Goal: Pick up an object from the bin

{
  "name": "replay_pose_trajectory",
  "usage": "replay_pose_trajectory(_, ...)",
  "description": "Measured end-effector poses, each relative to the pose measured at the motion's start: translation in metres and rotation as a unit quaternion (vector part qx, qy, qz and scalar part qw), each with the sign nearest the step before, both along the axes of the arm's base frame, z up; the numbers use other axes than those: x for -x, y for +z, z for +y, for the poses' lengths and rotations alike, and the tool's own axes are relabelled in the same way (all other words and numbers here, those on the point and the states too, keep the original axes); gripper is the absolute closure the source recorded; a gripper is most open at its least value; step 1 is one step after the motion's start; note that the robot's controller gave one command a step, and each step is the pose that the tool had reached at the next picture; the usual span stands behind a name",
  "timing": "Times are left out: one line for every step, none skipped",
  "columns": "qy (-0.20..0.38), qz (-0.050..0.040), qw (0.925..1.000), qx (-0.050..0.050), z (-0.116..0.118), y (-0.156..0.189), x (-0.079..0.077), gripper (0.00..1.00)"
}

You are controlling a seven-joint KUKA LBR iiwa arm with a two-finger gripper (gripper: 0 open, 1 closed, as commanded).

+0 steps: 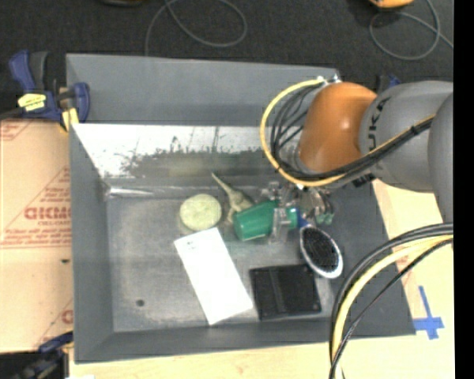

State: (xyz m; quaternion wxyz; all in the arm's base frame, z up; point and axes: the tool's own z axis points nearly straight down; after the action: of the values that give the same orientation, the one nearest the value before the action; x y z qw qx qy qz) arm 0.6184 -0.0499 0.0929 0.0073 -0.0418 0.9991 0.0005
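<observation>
The green cup-like thing (253, 223) is lying just beside the gripper (291, 210), on the side away from the arm. Spread or pinching, I cannot tell.

Grey rounded arm (411, 129) with dark lettering, glossy orange wrist cover (336, 125), looped black and yellow cables (278, 136), metal gripper (294, 210)
</observation>
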Motion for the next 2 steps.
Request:
replay_pose_trajectory(0.0, 0.0039, 1.0, 0.001, 0.0, 0.017, 0.001, 1.0)
replay_pose_trajectory(0.0, 0.0026, 1.0, 0.001, -0.001, 0.028, -0.001, 1.0)
